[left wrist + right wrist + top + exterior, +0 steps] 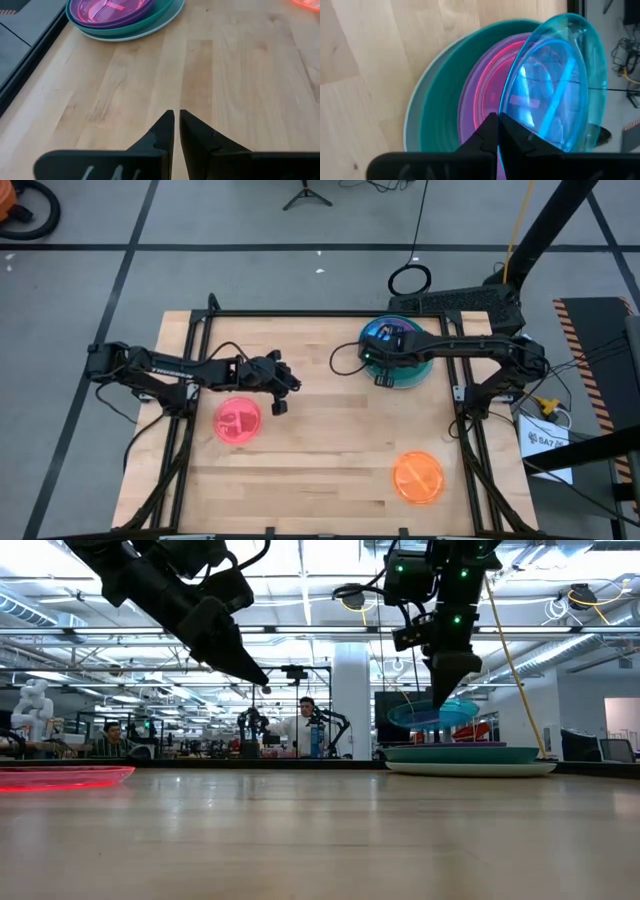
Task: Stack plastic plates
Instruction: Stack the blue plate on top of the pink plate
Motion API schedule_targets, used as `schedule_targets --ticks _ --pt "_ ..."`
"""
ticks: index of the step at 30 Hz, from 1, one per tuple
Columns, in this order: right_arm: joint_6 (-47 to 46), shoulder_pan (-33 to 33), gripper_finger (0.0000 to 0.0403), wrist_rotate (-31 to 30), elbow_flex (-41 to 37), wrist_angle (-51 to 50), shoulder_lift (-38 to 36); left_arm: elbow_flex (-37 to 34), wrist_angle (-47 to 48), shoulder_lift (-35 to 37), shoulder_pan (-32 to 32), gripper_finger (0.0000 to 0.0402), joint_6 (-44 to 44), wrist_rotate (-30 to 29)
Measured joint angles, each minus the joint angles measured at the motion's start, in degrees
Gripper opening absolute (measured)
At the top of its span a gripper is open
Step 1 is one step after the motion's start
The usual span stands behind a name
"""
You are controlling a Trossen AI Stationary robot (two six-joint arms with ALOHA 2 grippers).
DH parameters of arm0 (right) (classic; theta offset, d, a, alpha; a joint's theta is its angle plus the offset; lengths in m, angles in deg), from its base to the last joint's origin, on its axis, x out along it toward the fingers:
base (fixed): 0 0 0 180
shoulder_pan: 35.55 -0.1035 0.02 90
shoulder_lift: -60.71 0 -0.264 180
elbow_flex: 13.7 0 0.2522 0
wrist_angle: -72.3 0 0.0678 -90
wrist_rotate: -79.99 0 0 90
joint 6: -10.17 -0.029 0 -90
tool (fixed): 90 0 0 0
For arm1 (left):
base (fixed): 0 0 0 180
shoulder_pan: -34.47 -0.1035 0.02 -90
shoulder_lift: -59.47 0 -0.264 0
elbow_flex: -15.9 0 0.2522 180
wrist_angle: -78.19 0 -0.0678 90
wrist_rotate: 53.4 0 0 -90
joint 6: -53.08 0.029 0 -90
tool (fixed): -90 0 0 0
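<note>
Two dark arms worked over a pale wooden table [320, 470] of long butcher-block planks framed by black rails. On the far right part of that surface sat a stack of round plastic plates [415, 372]: a light blue dish at the very bottom, a dark green plate [445, 125] on it, a purple plate [130, 17] nested inside, and a pink-red dish [97, 7] within that. The right gripper [497, 131] hung just above this stack with its fingers pinched shut on the rim of a translucent cyan plastic plate [560, 85], which was tilted and, in the low view, clear of the plates beneath it. The left gripper [176, 131] hovered above bare wood near the table's middle, its fingers drawn to a narrow slit and holding nothing. Just beside it, toward the near left, a flat pink-red plastic plate [238, 422] lay alone on the wood. An orange round plastic plate [418, 477] rested at the near right, well apart from the others.

Around the table the floor [250, 270] was grey with dark tape lines. Beyond the far edge, the low view showed a large open workroom with bright ceiling lights, a white column, other robot rigs, and two people [300, 725] at benches in the distance.
</note>
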Motion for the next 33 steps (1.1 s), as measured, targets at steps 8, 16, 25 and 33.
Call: schedule_targets --ticks 8,16,25,33 --pt "2.09 2.93 0.0002 1.33 -6.74 8.0 0.02 0.0 0.02 0.0 1.31 0.0035 -0.09 0.01" --pt "3.74 5.67 0.0002 1.37 -12.19 14.11 0.04 0.0 -0.02 0.0 2.17 0.0035 -0.34 0.02" --pt "5.83 6.31 0.0002 1.38 -12.32 18.24 0.04 0.0 -0.01 0.0 2.72 0.0035 -0.36 0.03" --pt "5.68 6.3 0.0003 3.11 -12.32 18.51 0.04 0.0 0.11 -0.09 2.7 0.0035 -1.01 0.02"
